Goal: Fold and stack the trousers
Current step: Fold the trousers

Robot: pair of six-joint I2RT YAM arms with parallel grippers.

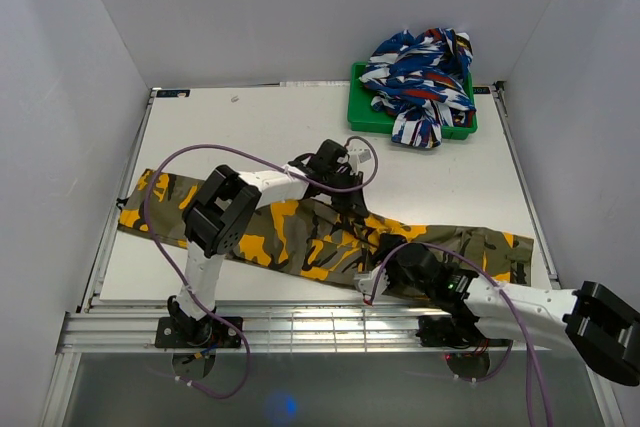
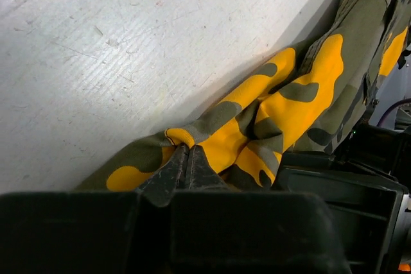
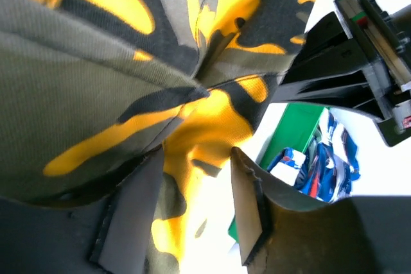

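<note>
Lying lengthwise across the near worktop (image 1: pixel 250 127) is one pair of trousers (image 1: pixel 300 232); one green tray (image 1: pixel 360 112) sits far right. Two sets of jaws meet mid-trousers: left jaws clenched on a fold, right jaws part open, cloth between them.

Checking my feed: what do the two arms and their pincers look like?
The left arm and right arm have white links between bulky black joint housings; a purple cable loops along each. The left pincer and right pincer have flat black fingers.
</note>
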